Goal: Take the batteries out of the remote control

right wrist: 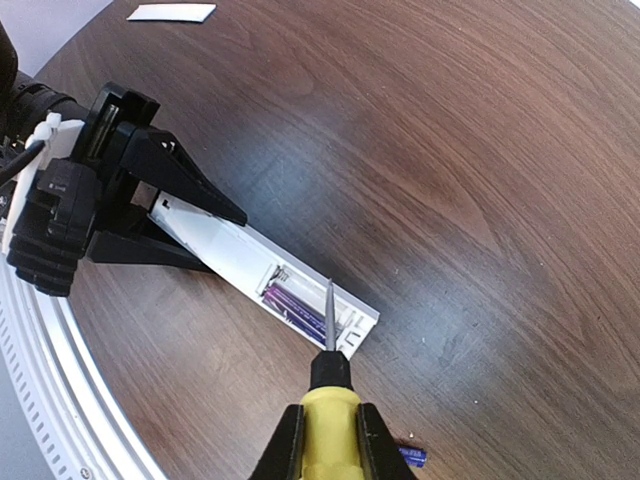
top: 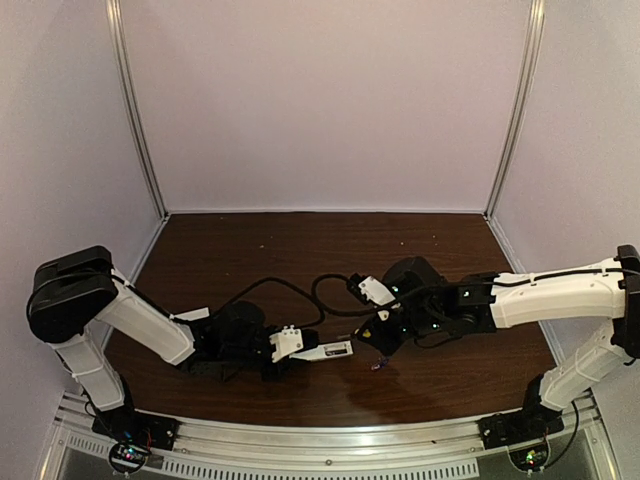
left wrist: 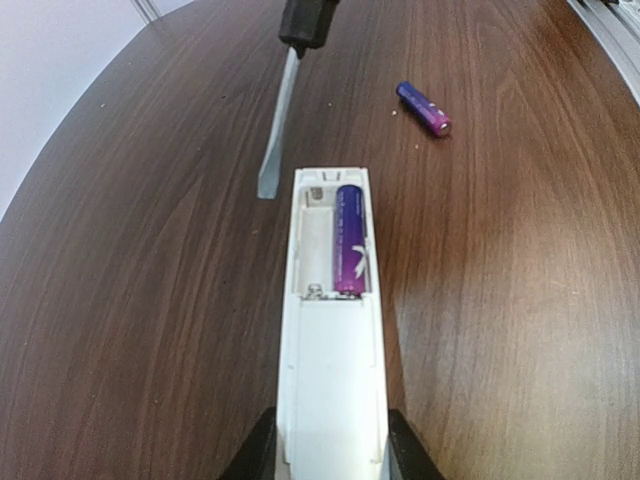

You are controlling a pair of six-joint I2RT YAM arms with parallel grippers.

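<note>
We see left arm stretched low, left gripper (left wrist: 330, 452) clamped on remote control (left wrist: 330, 380), centre frame. Right gripper (right wrist: 330, 440) clenches screwdriver (right wrist: 328, 400), tip beside the remote's open end; seated battery (left wrist: 349, 240) inside, loose battery (left wrist: 424, 108) upper right.

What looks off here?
Nothing damaged. One battery lies loose on the table, apart from the remote, whose bay has one slot empty and one cell still seated. The cover lies off by itself.

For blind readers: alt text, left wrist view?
A slim white plastic remote control, held by the left tool, has one purple cylindrical battery in its open bay; another battery lies on the wooden table near a screwdriver blade.
</note>
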